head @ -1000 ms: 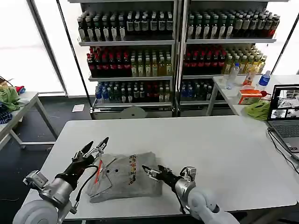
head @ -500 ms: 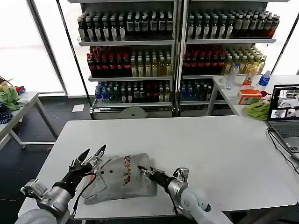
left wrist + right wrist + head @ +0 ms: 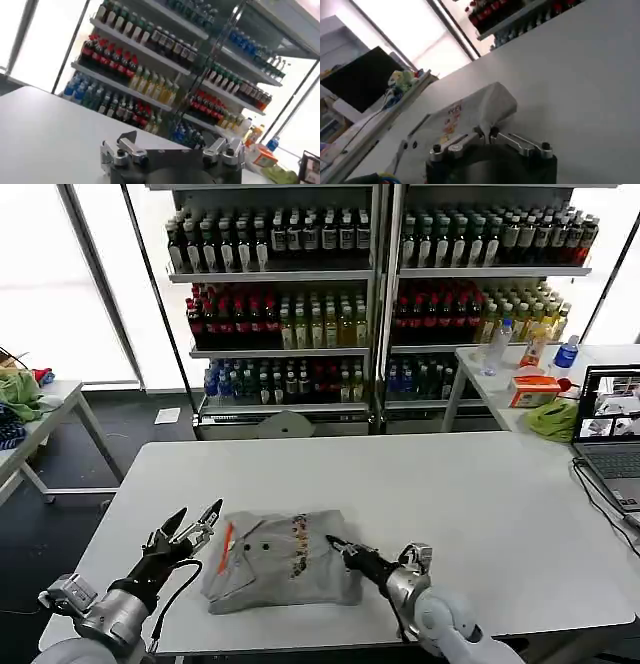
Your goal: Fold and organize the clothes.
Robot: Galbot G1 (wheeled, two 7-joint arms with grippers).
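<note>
On the near part of the white table [image 3: 480, 484], toward the robot's left of centre, lies the folded shirt [image 3: 280, 559]: a light grey, short-sleeved piece gathered into a rough rectangle with soft, uneven edges and a few creases. Its collar end points to the robot's left, where an orange-lined placket with dark buttons shows, and a small multicolour print runs as a narrow strip across the middle of the top layer. The right gripper [image 3: 345, 551] sits at the shirt's right edge, its dark fingers closed together and pinching a fold of the grey fabric; in the right wrist view the right gripper [image 3: 487, 134] has cloth rising straight from between its closed tips. The left gripper [image 3: 190, 524] hovers just beside the collar end, its fingers spread apart and holding nothing, clear of the cloth.
</note>
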